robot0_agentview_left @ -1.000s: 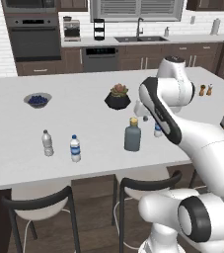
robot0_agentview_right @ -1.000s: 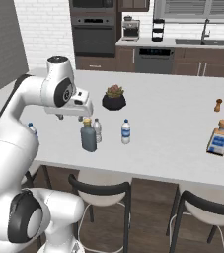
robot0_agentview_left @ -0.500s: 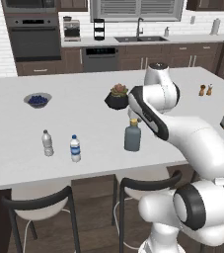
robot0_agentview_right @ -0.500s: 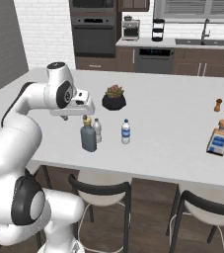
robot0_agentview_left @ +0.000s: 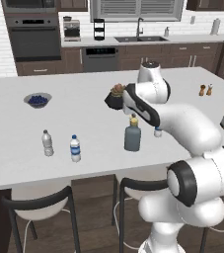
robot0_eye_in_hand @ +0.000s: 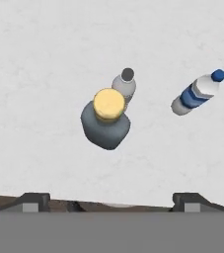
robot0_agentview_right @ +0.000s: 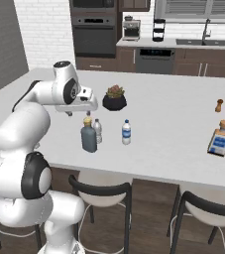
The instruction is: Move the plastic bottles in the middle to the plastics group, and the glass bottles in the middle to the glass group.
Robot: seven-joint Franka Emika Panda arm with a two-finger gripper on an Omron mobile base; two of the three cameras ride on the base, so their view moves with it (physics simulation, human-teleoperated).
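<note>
Overhead, wide-open empty pincer (robot0_eye_in_hand: 108, 198) above white island counter (robot0_agentview_right: 173, 124), dark cabinets (robot0_agentview_right: 183, 62) and oven (robot0_agentview_right: 95, 34) behind.

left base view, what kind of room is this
A rendered home kitchen, it seems: a built-in wall oven, a sink with faucet on the back counter, and a white island counter with bar stools tucked under.

Bright, even rendered light; soft faint shadows; slightly blurry throughout.

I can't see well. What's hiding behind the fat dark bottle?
A slim plain water bottle stands right behind the dark bottle. The dark bottle covers part of its lower side.
</note>
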